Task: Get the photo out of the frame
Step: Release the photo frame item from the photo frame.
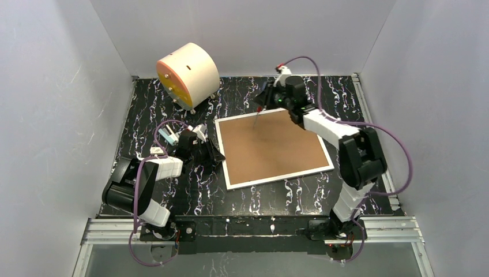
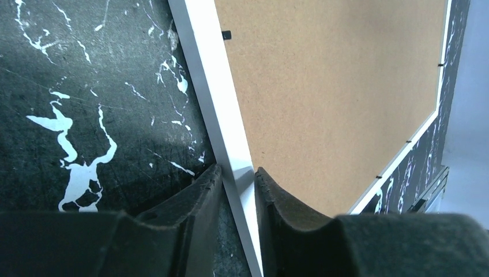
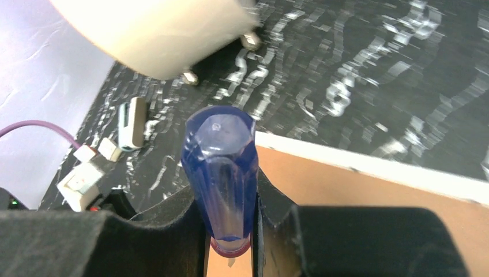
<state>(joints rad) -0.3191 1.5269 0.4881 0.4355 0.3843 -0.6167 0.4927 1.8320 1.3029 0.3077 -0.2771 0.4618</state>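
- The frame [image 1: 277, 179] lies flat, brown back panel [image 1: 271, 147] facing up, at the centre of the black marbled table [image 1: 277, 199] in the top view.
- The left gripper [image 2: 237, 176] is at the frame's left edge; its jaws, only narrowly apart, press the white rim from both sides.
- The right gripper [image 3: 230, 199] hangs over the frame's upper-left corner, clamped on the blue handle of a screwdriver [image 3: 222, 167] whose tip is in the air above the back panel.
- A cream cylinder [image 1: 187, 75] stands at the table's upper left, apart from the frame.
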